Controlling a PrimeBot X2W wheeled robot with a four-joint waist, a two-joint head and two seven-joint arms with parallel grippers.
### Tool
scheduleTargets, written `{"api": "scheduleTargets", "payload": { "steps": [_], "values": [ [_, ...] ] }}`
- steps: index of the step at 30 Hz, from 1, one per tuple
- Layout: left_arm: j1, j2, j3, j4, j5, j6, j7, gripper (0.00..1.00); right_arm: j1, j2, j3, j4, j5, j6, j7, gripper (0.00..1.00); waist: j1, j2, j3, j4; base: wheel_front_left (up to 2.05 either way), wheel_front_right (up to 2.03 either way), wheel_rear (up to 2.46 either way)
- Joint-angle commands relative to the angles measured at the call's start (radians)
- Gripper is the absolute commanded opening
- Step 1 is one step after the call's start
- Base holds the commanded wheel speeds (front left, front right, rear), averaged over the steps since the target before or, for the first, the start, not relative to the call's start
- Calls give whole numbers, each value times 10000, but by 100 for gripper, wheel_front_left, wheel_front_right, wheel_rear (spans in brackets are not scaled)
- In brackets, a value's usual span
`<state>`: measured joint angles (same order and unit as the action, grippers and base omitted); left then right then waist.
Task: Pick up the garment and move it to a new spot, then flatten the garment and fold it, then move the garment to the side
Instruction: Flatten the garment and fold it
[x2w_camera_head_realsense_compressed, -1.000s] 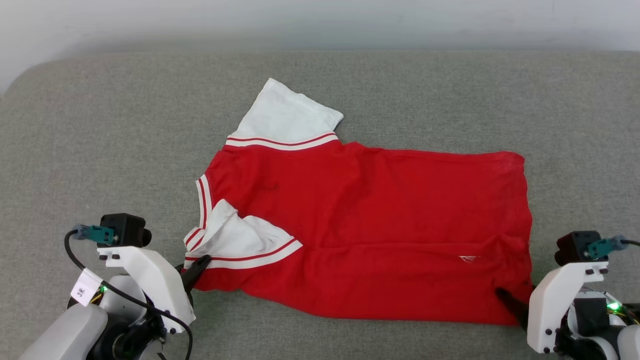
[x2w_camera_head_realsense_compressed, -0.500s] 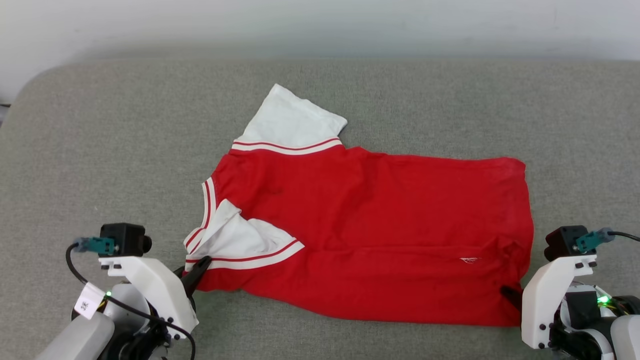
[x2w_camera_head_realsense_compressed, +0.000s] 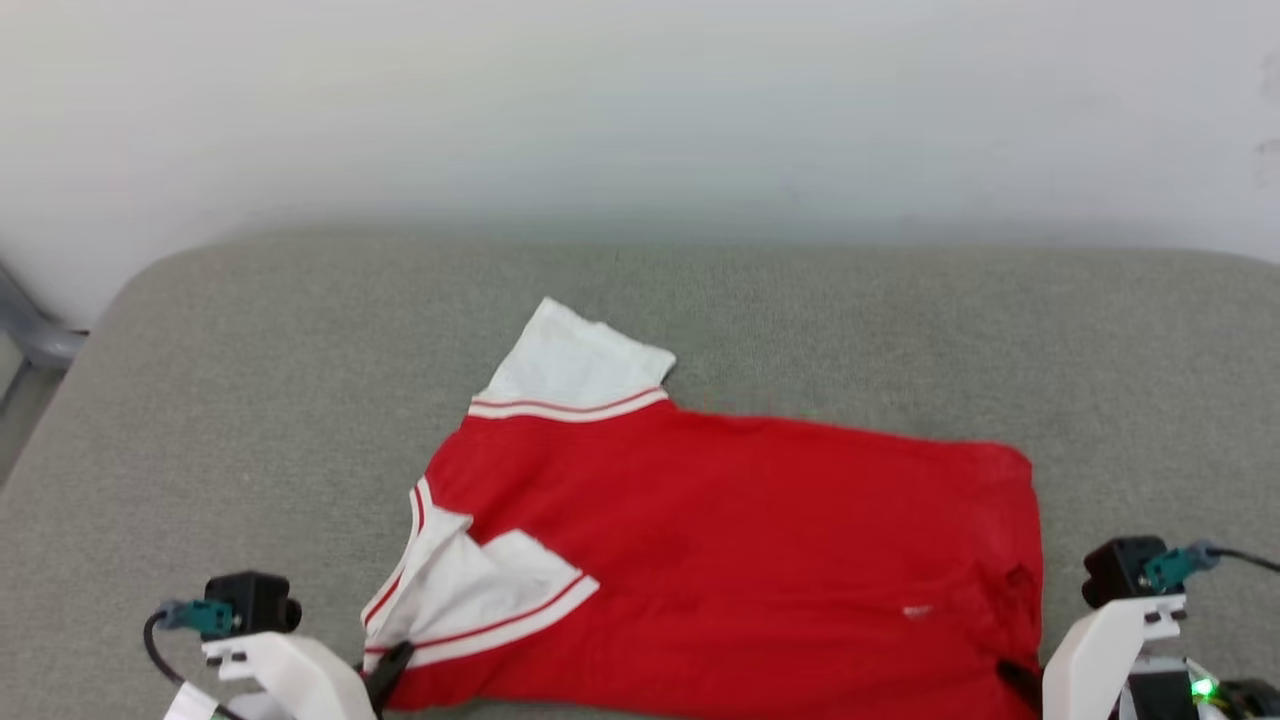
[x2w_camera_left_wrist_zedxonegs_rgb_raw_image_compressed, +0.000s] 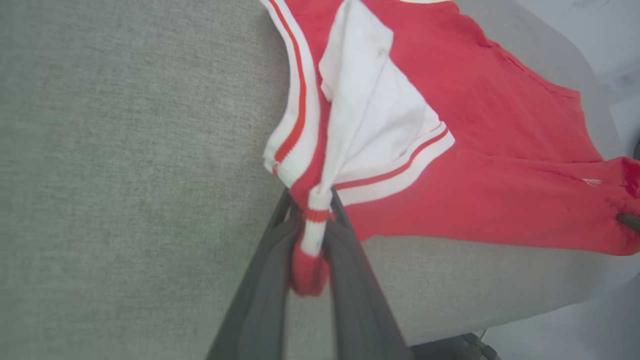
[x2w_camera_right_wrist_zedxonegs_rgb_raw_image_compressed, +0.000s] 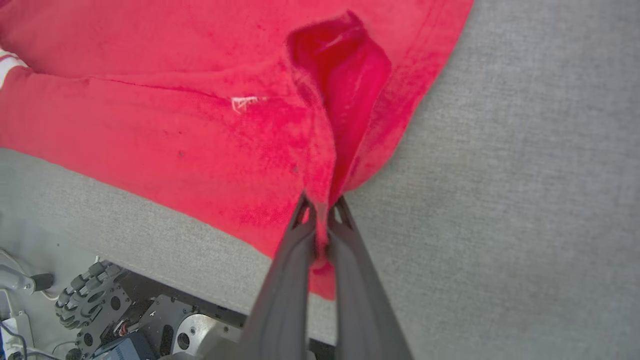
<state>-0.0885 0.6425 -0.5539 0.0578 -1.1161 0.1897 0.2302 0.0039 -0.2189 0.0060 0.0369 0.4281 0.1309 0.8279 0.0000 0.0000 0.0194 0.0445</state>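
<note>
The garment (x2w_camera_head_realsense_compressed: 740, 560) is a red shirt with white, red-striped sleeves, spread sideways on the grey couch seat, collar end to the left. My left gripper (x2w_camera_head_realsense_compressed: 392, 668) is shut on the garment's near-left corner by the folded sleeve; the left wrist view shows a bunch of striped cloth (x2w_camera_left_wrist_zedxonegs_rgb_raw_image_compressed: 311, 235) pinched between the fingers of that gripper (x2w_camera_left_wrist_zedxonegs_rgb_raw_image_compressed: 311, 197). My right gripper (x2w_camera_head_realsense_compressed: 1015, 678) is shut on the near-right hem corner. In the right wrist view the red cloth (x2w_camera_right_wrist_zedxonegs_rgb_raw_image_compressed: 225, 145) puckers into a fold that runs down between its closed fingers (x2w_camera_right_wrist_zedxonegs_rgb_raw_image_compressed: 322, 205).
The grey couch seat (x2w_camera_head_realsense_compressed: 240, 400) stretches wide around the shirt, with bare room behind it and to the left. A pale wall (x2w_camera_head_realsense_compressed: 640, 110) rises behind. The seat's front edge and the robot's wheeled base (x2w_camera_right_wrist_zedxonegs_rgb_raw_image_compressed: 100, 310) show in the right wrist view.
The right gripper closed on the hem corner. The head camera tilted up, so the shirt and both grippers sit lower in view. The left grip has not changed.
</note>
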Motion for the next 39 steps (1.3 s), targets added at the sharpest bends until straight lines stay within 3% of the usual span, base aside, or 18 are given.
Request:
{"api": "scheduleTargets", "payload": {
  "steps": [1, 10, 14, 15, 16, 17, 18, 23, 25, 33, 39],
  "values": [
    [406, 107, 84, -149, -130, 193, -40, 0, 328, -29, 42, -126, 118, -4, 15, 0, 0, 0, -395, 83, 0, 0, 0],
    [1888, 222, 235, -465, -567, 835, -237, 0, 1247, -168, 299, -142, 317, -4, -404, 0, 0, 0, -662, 162, 0, 0, 0],
    [1784, -224, 36, -136, -560, 545, -399, 0, 1512, -142, 242, 320, 135, -4, -899, 0, 0, 0, -603, 239, 0, 0, 0],
    [1667, -345, 5, 27, -546, 495, -468, 13, 1487, -58, 196, 437, 123, -4, -1067, 7, 0, 0, -590, 254, 0, 0, 0],
    [1593, -466, -73, 186, -530, 396, -454, 43, 1512, -29, 201, 544, 98, -4, -1187, 40, 0, 0, -582, 265, 0, 0, 0],
    [1501, -586, -107, 345, -504, 291, -513, 88, 1555, -14, 206, 653, 67, -4, -1305, 96, 0, 0, -575, 276, 0, 0, 0],
    [1374, -687, -83, 484, -481, 207, -629, 100, 1572, 4, 194, 697, 72, -4, -1499, 100, 0, 0, -571, 283, 0, 0, 0],
    [1015, -881, -63, 909, -351, -180, -962, 100, 1628, 3, 217, 526, 11, -4, -2653, 100, 0, 0, -559, 281, 0, 0, 0],
    [698, -877, -22, 906, 27, -380, -1430, 100, 1676, 134, 24, 213, -141, -4, -3802, 100, 0, 0, -551, 288, 0, 0, 0],
    [-39, -940, 239, 443, 1332, -199, -3197, 100, 1534, 525, -519, -949, -1207, -4, -6554, 100, 0, 0, -561, 162, 0, 0, 0],
    [-650, -1125, 469, 337, 2134, -160, -4410, 100, 1234, 1015, -799, -1702, -1901, -4, -7292, 100, 0, 0, -249, -93, 0, 0, 0]
  ]
}}
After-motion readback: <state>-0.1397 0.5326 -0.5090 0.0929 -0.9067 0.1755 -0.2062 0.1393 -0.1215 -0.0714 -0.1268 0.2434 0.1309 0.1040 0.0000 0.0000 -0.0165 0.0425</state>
